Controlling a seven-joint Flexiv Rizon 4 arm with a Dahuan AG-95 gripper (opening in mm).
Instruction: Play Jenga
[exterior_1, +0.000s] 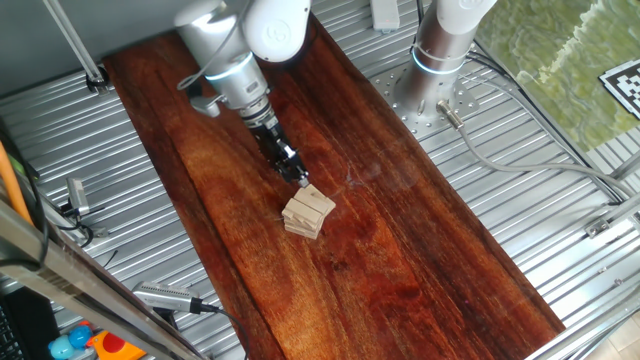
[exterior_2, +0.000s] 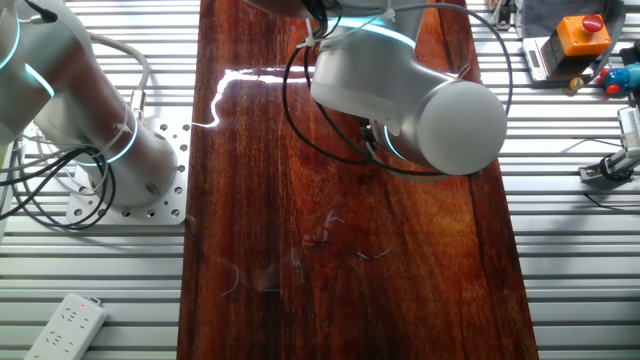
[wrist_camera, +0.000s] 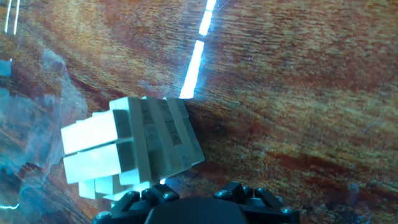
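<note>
So the Jenga stack sits about mid-board on the dark wood board, a small pile of pale blocks in crossed layers, and the top layer looks a bit twisted against the ones under it. The gripper is angled down from the upper left with its tip right at the top edge of the stack, touching or just about touching, can't really tell which. Whether the fingers are open or closed, I honestly can't tell from any angle; they look like one thin dark tip in the one fixed view.

In the hand view the stack is just ahead of the black gripper body, with the block ends facing left.

The other fixed view is no help: the big white arm covers the stack completely.

No containers on the board. Off to the side there's a white power strip on the ribbed metal table.
</note>
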